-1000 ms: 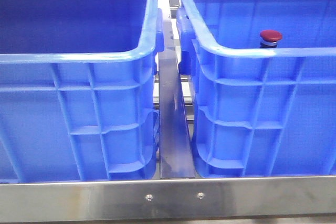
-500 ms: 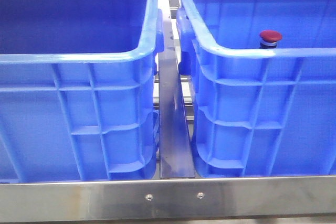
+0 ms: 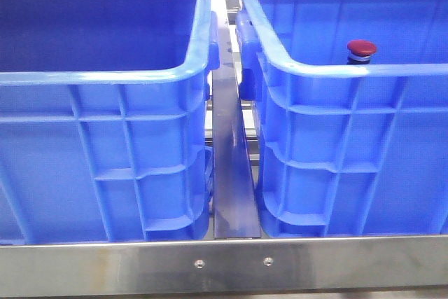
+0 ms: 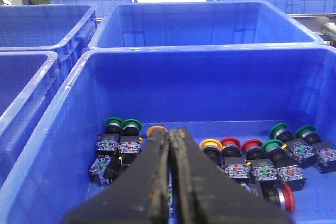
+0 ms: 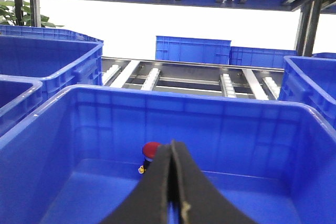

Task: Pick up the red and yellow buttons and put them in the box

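Several red buttons [image 3: 362, 48], two crates [image 3: 105, 75].

closed hand [image 5: 173, 182], red button [image 5: 151, 150], blue box [image 5: 220, 124]

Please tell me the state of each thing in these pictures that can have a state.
Left hand: shut, holding nothing, above the buttons.
Right hand: shut, holding nothing.
Red button: upright in the right crate.
Left crate: open-topped, contents hidden in the front view.
Mixed buttons: lying loose on a crate floor.

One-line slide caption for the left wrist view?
Shut left end effector above a bright blue plastic crate holding green, red and yellow mushroom-head push buttons.
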Controlling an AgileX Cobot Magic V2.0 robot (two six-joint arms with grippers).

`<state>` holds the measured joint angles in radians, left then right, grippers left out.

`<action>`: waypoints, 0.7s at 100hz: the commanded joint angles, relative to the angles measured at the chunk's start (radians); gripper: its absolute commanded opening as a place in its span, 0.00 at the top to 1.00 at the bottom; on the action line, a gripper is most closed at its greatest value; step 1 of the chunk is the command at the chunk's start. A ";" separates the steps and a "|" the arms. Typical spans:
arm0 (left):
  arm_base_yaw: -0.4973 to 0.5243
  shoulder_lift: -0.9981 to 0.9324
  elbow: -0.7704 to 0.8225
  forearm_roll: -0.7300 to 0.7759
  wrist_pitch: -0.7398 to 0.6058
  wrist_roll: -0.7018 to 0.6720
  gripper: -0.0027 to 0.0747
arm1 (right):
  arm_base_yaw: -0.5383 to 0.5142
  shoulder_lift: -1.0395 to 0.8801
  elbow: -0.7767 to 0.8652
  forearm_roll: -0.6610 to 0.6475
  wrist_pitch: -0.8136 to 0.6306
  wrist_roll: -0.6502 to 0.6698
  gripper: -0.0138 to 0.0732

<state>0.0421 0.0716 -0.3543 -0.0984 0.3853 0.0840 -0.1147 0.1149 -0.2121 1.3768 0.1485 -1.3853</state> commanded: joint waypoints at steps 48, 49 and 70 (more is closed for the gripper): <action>0.002 0.010 -0.027 -0.005 -0.075 -0.003 0.99 | -0.009 0.011 -0.026 0.019 -0.023 -0.007 0.92; 0.002 0.010 -0.027 -0.005 -0.075 -0.003 0.99 | -0.009 0.011 -0.026 0.019 -0.023 -0.007 0.92; 0.002 0.010 0.008 0.018 -0.116 -0.003 0.99 | -0.009 0.011 -0.026 0.019 -0.023 -0.007 0.92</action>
<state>0.0421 0.0716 -0.3451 -0.0875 0.3758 0.0840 -0.1168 0.1149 -0.2121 1.3768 0.1485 -1.3853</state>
